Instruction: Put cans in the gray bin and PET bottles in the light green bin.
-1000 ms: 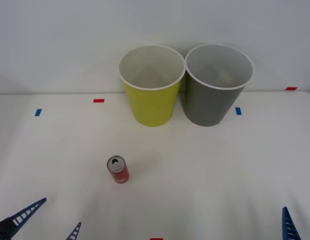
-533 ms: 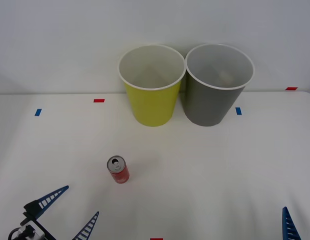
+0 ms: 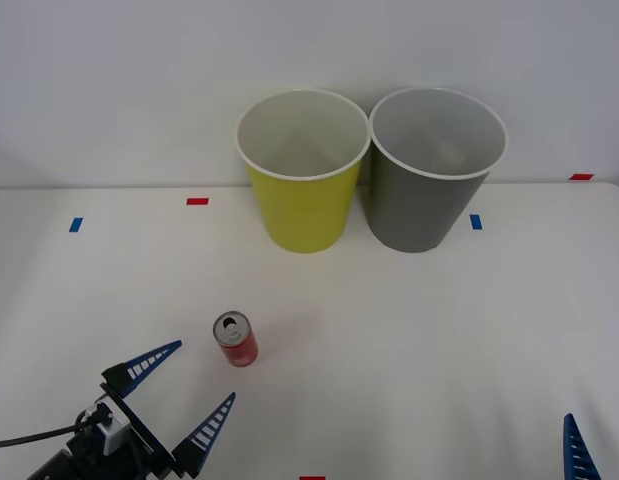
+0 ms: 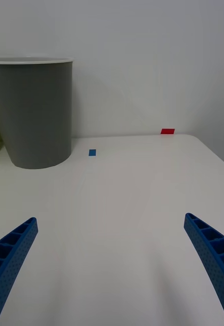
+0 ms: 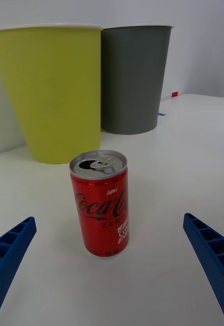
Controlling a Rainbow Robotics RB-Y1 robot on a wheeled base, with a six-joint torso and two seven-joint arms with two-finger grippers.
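A small red can (image 3: 236, 340) with a silver top stands upright on the white table (image 3: 439, 330), left of centre. In the left wrist view the can (image 5: 100, 202) stands straight ahead between my spread blue fingers. My left gripper (image 3: 182, 391) is open, low at the front left, a short way short of the can. The light green bin (image 3: 303, 170) and the gray bin (image 3: 430, 168) stand side by side at the back; both look empty. My right gripper (image 4: 112, 265) is open at the front right corner, over bare table, with the gray bin (image 4: 33, 112) far ahead.
Small red and blue tape marks (image 3: 197, 201) dot the table near the back and the front edge. A white wall rises directly behind the bins. Open table surface lies between the can and the bins.
My left gripper has come forward and to the right from the front left corner toward the can, fingers spread. The can, bins and right arm have stayed still.
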